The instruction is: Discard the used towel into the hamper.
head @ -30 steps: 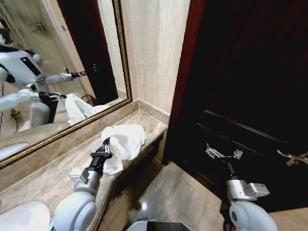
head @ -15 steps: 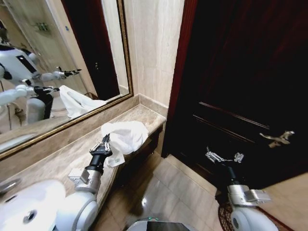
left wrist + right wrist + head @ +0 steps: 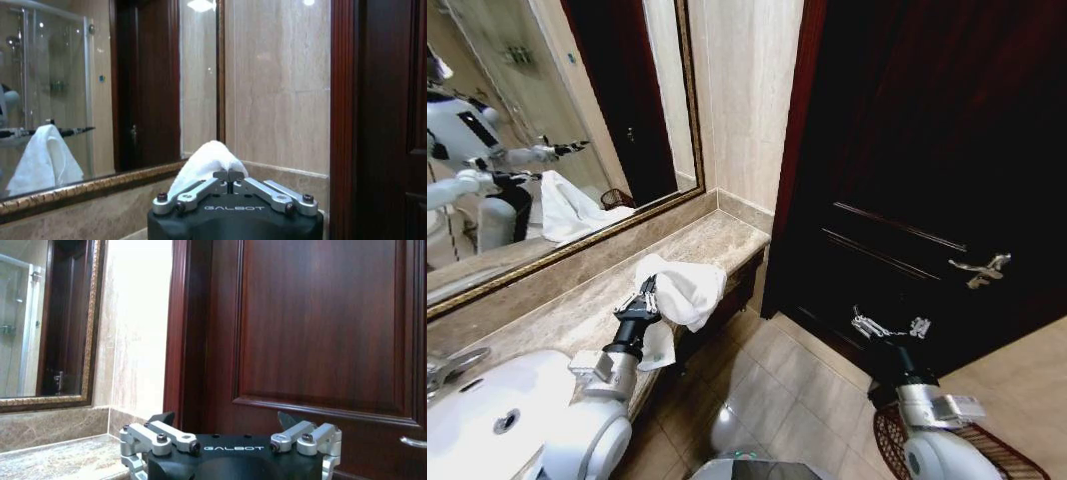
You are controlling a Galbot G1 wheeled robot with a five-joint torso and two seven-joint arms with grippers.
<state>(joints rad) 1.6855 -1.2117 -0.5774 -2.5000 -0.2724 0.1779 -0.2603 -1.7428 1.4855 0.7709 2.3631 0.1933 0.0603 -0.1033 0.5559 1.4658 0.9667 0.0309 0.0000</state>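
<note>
The jaws of the left gripper [image 3: 644, 300] are clamped on the crumpled white cloth towel [image 3: 682, 290], which is held at the front edge of the beige marble counter [image 3: 577, 315]. The right gripper [image 3: 889, 326] is held with jaws apart before the dark wooden door [image 3: 927, 150]. The reddish-brown openwork hamper [image 3: 992, 455] is seen on the floor beside the right arm.

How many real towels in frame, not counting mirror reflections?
1. The white towel is pinched in the left end effector over the edge of the marble counter. The other white towel shape is its reflection in the mirror. None in the right end effector.
</note>
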